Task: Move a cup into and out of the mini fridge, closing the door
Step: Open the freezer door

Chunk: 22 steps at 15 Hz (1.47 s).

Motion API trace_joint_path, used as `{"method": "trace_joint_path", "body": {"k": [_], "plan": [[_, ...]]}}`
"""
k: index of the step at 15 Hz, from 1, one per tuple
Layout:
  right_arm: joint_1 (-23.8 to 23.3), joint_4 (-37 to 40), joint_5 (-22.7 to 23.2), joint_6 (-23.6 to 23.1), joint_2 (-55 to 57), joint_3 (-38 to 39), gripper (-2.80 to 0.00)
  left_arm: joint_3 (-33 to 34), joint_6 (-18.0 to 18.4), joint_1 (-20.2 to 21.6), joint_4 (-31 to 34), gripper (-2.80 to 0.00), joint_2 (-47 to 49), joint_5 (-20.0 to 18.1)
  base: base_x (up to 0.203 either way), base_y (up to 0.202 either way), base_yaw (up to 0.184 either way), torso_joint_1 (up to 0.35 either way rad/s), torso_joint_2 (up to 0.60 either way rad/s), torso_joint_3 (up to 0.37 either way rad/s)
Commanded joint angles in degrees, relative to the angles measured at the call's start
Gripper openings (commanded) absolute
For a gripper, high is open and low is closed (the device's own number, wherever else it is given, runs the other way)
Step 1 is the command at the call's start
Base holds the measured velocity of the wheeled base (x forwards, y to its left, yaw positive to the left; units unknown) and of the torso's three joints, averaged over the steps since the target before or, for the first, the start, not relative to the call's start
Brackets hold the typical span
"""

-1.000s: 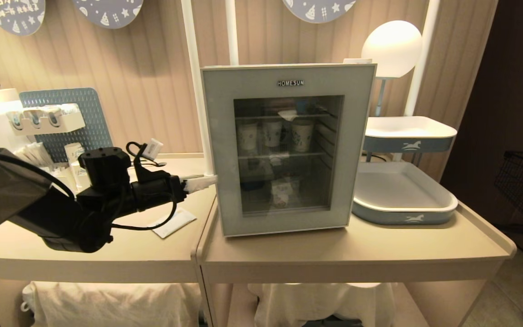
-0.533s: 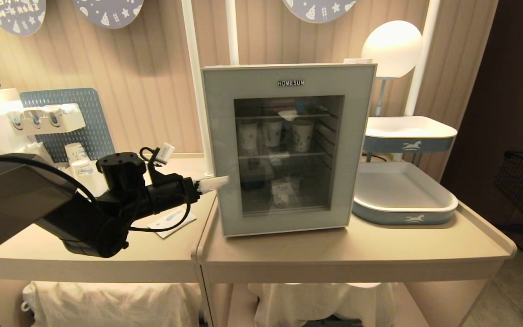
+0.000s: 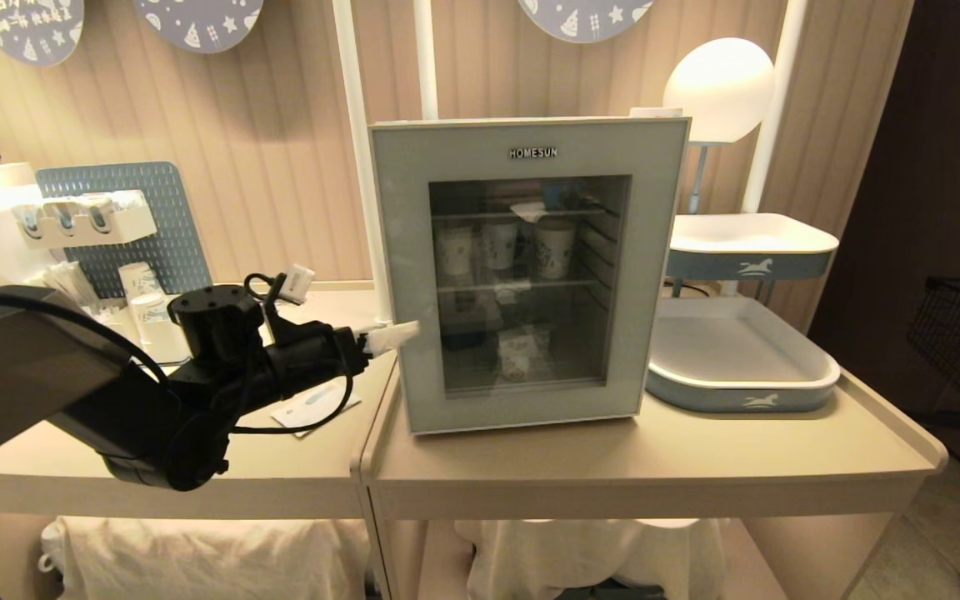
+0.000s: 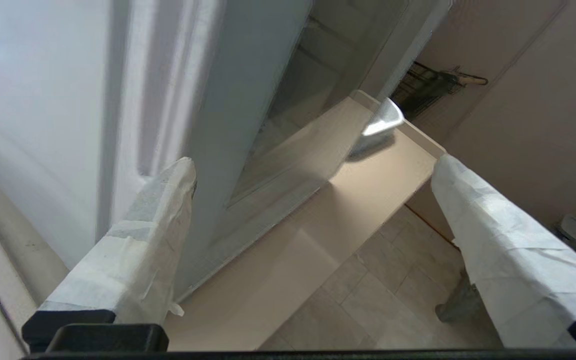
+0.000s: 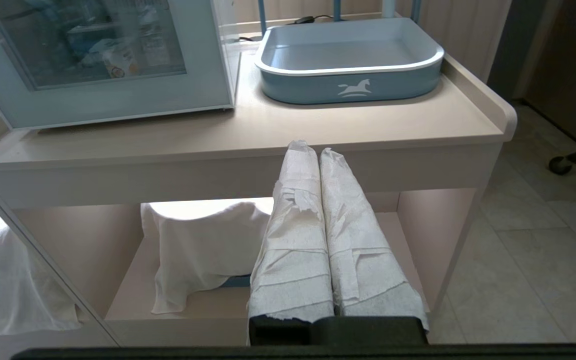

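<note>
Mini fridge is standing on the beige counter, its door sitting closed, "HOMESUN" lettering showing at the top of the pale frame. Through the dark glass window, three patterned cups are standing in a row on the middle wire shelf, with a small packet lying on the level below. Left gripper is reaching in level from the robot's left, its paper-wrapped fingers standing wide apart at the door's left edge. In the left wrist view one finger is lying against the fridge's white side wall where the door frame begins, the other hanging out in front of the door face, well apart from it; nothing is lying between them, and whether the near finger is actually touching the fridge cannot be told. Right gripper is hanging parked below counter height, in front of the counter edge, its two wrapped fingers pressing together with nothing between them. A blue-and-white tray with a horse emblem is sitting beside the fridge on its right, a second tray raised behind it, and a round white lamp glowing above. A white slip of paper is lying on the neighbouring table under the left arm.
</note>
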Motion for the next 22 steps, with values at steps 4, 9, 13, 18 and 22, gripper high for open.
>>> {"method": "trace_joint_path", "body": {"k": [4,9,13,18,22], "plan": [[-0.03,0.0,0.01,0.0,-0.02,-0.01,-2.8,-5.11,-0.08,-0.88,3.17,0.0,1.75,3.22,0.0,0.0,0.0,0.0,0.0,0.0],[-0.04,0.0,0.01,0.0,-0.02,-0.01,-2.8,-7.67,0.28,-4.08,5.03,0.0,4.19,6.48,0.0,0.0,0.0,0.0,0.0,0.0],[-0.04,0.0,0.01,0.0,-0.02,-0.01,-2.8,-8.53,0.28,-5.91,4.94,0.0,5.56,7.6,0.0,0.0,0.0,0.0,0.0,0.0],[0.01,0.0,0.01,0.0,-0.02,-0.01,-2.8,-3.86,-0.12,-6.22,4.7,0.0,0.49,6.61,0.0,0.0,0.0,0.0,0.0,0.0],[0.03,0.0,0.01,0.0,-0.02,-0.01,-2.8,2.54,-0.32,-6.47,4.46,0.0,-6.6,1.22,0.0,0.0,0.0,0.0,0.0,0.0]]}}
